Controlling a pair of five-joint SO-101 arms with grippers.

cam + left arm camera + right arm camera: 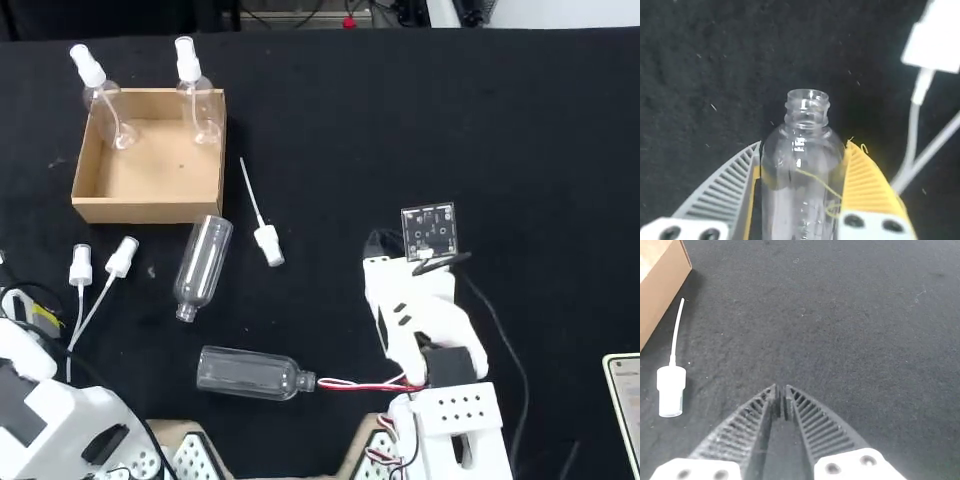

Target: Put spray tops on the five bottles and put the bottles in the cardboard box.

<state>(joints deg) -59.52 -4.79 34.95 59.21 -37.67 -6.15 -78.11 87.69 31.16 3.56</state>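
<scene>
My left gripper [804, 146] is shut on a clear open-necked bottle [806, 150], its neck pointing toward a white spray top [936, 36] and two thin tubes on the black cloth. My right gripper [780, 392] is shut and holds nothing. It hovers over bare cloth near a loose spray top [671, 390], and in the high view the right gripper [378, 245] is right of that spray top [268, 243]. Two uncapped bottles lie flat [203, 268] [250, 372]. Two capped bottles [105, 105] [200, 100] stand at the far side of the cardboard box [150, 205].
Two more spray tops [80, 265] [121, 257] lie at the left, near my left arm [50, 420]. A red and white cable [355, 383] runs from the near bottle's mouth to the right arm's base. Open cloth stretches right of the box.
</scene>
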